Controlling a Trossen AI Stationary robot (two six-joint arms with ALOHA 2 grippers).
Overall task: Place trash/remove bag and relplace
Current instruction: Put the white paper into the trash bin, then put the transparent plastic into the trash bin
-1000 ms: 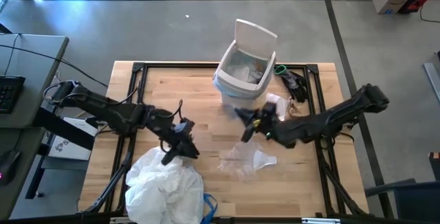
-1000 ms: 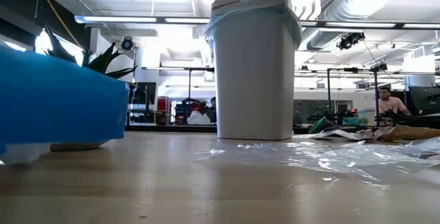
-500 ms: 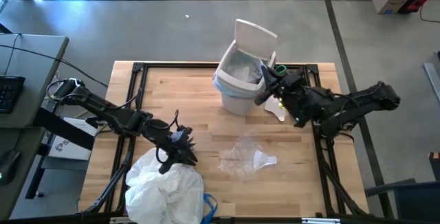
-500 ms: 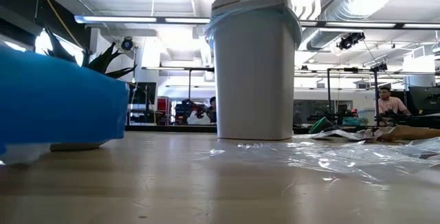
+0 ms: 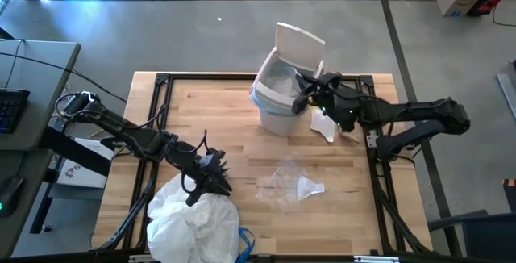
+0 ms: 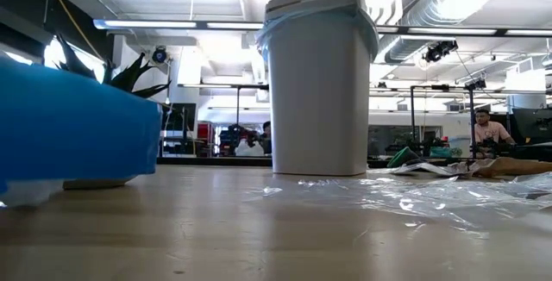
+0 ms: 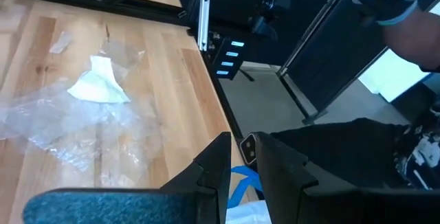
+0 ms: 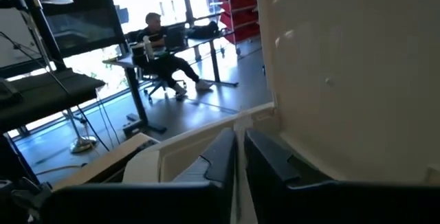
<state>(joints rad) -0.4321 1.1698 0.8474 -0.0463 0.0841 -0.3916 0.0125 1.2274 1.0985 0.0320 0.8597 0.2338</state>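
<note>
Right gripper (image 5: 305,88): over the open mouth of the white bin (image 5: 278,102) — fingers nearly together, nothing seen between them.
Left gripper (image 5: 211,174): at the near left, above the heap of white bags (image 5: 193,223); fingers narrowly apart — not pinching it.
Bag (image 5: 278,79): light-blue liner, in the bin.
Trash: clear wrapper (image 5: 284,184) mid-table; white scrap (image 5: 324,124) beside the bin.

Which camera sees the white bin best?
The low view: the white bin stands whole, side-on, its blue bag folded over the rim. The high view shows its opening and raised lid. The right wrist view shows a close white surface and the room beyond; the left wrist view misses it.
</note>
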